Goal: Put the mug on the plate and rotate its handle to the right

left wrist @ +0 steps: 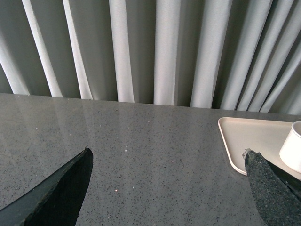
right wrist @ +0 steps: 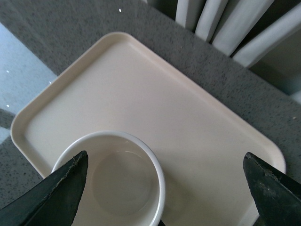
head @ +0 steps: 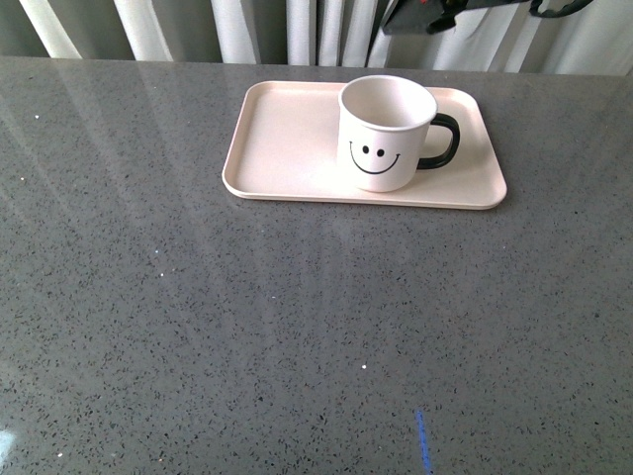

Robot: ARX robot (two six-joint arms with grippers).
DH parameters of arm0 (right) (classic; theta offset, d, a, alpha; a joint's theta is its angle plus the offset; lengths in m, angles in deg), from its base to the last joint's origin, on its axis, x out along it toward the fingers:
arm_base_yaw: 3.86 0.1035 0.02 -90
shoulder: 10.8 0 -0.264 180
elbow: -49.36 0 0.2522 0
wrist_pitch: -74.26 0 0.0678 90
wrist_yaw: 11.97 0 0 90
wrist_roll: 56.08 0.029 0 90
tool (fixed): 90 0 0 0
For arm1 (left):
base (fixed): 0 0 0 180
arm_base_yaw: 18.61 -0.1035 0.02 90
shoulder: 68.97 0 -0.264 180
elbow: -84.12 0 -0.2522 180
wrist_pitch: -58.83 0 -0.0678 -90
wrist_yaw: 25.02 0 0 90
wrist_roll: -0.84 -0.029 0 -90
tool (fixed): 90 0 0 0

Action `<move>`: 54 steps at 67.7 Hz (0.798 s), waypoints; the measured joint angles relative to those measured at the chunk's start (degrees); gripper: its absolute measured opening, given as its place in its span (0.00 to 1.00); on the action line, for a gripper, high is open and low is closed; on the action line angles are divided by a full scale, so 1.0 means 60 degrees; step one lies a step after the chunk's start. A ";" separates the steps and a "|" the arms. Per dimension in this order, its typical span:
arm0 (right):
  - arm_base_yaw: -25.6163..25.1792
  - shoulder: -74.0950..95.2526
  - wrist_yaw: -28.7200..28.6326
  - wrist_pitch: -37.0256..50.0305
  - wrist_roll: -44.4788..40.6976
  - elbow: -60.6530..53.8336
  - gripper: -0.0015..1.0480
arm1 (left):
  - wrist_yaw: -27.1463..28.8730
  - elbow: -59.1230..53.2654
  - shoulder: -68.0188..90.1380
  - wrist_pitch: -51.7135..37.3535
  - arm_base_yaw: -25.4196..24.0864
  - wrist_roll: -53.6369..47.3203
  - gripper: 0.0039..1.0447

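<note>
The cream-white mug (head: 386, 134) with its black smiley face stands upright on the right half of the pale pink plate (head: 287, 148). Its black handle (head: 442, 142) points right. My right gripper (right wrist: 165, 160) is open and hovers above the plate (right wrist: 141, 94), holding nothing. The mug (right wrist: 117, 183) shows from above near one finger, and its handle is hidden in that view. My left gripper (left wrist: 168, 157) is open and empty over the bare table, left of the plate (left wrist: 244, 136). The mug's side (left wrist: 294, 148) shows at that view's edge.
The grey speckled table (head: 297, 327) spreads wide in front of and left of the plate. White curtains (left wrist: 164, 47) hang behind the table's far edge. Part of my right arm (head: 435, 15) shows at the top of the front view.
</note>
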 joint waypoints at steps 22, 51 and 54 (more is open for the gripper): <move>0.0062 -0.1840 0.3905 0.9391 0.2674 -0.5475 0.56 | 0.0004 0.0000 0.0000 -0.0004 0.0000 0.0000 0.91; -0.0470 -0.5337 0.3311 1.2007 0.3180 -1.0892 0.02 | 0.0000 0.0000 0.0000 0.0000 0.0000 0.0000 0.91; -0.0594 -0.5694 0.3344 1.2047 0.3184 -1.1249 0.02 | 0.0000 0.0000 0.0000 0.0000 0.0000 0.0000 0.91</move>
